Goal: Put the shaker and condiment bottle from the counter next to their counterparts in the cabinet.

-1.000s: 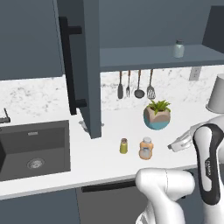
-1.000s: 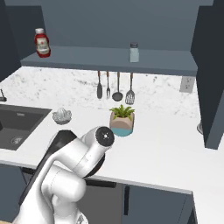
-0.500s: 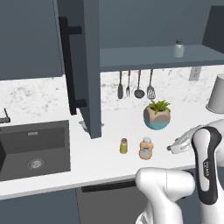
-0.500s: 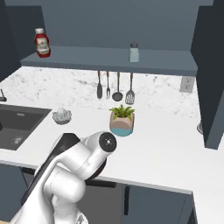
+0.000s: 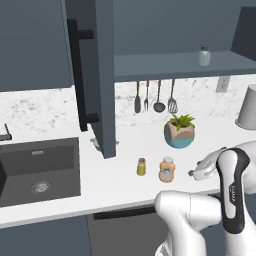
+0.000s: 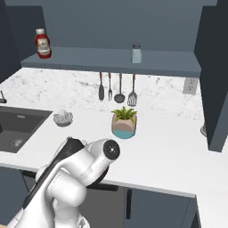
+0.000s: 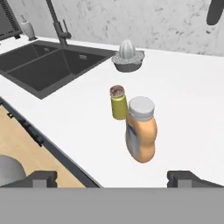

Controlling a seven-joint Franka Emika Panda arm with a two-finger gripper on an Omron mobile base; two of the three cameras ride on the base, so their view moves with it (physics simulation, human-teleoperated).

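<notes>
You're looking at a kitchen. A plain white counter (image 5: 60, 197) holds a dark sink (image 5: 35, 167) at lower left. Utensils (image 5: 155, 97) hang centre frame under a slate-blue cabinet (image 5: 100, 75).

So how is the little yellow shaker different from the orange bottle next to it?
The shaker is yellow with a brown speckled top; the bottle is orange with a pale cap. The shaker is slim and short; the bottle is wider, taller and bulges near the bottom. The shaker has straight sides, while the bottle narrows toward its cap. Both stand upright, close together on the white counter, near the front edge.
</notes>
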